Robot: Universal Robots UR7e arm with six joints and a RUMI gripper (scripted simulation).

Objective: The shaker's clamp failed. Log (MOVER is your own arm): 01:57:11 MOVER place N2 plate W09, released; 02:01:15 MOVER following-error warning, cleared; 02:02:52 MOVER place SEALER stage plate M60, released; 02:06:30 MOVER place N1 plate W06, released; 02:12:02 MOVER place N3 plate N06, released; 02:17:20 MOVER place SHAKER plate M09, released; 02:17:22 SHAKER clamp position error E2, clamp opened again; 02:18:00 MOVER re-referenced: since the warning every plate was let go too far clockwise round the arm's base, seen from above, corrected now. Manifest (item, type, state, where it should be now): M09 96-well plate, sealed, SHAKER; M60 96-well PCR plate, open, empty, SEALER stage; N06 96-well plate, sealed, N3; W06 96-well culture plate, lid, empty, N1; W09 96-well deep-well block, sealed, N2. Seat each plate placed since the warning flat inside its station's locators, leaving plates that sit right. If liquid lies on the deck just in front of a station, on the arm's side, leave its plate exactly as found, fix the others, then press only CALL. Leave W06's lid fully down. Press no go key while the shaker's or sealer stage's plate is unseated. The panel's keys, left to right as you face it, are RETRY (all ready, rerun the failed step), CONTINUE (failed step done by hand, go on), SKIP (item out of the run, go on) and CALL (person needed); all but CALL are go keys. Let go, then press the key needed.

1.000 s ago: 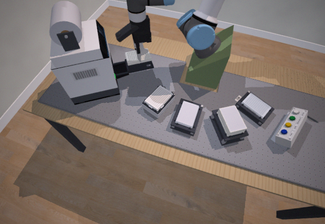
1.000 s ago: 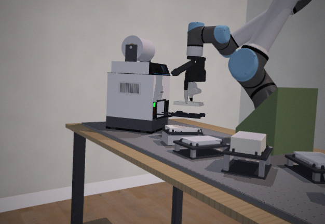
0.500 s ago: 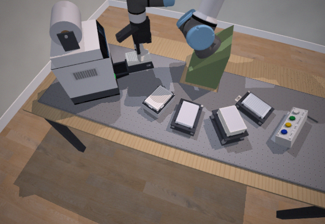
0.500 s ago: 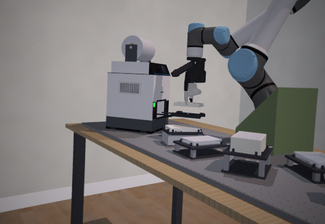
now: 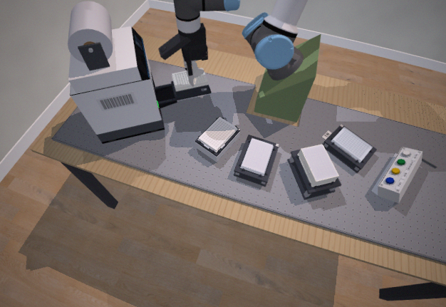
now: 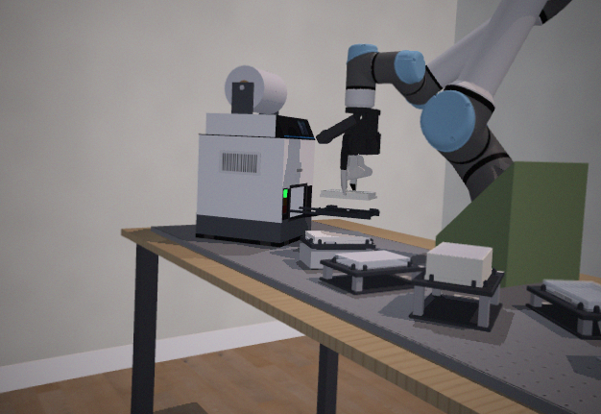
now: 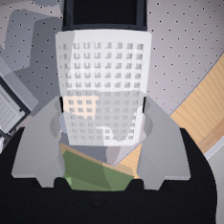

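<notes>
White and gridded with open wells, the thin plastic PCR plate (image 7: 101, 86) sits clamped in my hand (image 7: 101, 144), fingers half closed on its sides. Below my hand lies the sealer's black stage (image 6: 339, 212), not touching the plate.

the deck plate (image 5: 251, 202) looks like matt grey metal, dotted with a regular grid of small holes, lying on a table top (image 5: 223, 208) of pale wood with a ribbed, striped grain along its edge. the floor (image 5: 144, 260) is smooth wood planks with a dull sheen. the sealer (image 5: 118, 109) has flat white, plastic-looking panels over a dark base, with a smooth pale roll (image 5: 90, 29) on top. the pcr plate (image 7: 101, 86) looks like matt white plastic, pierced by square wells. the arm's joint caps (image 5: 274, 51) are smooth blue.
</notes>
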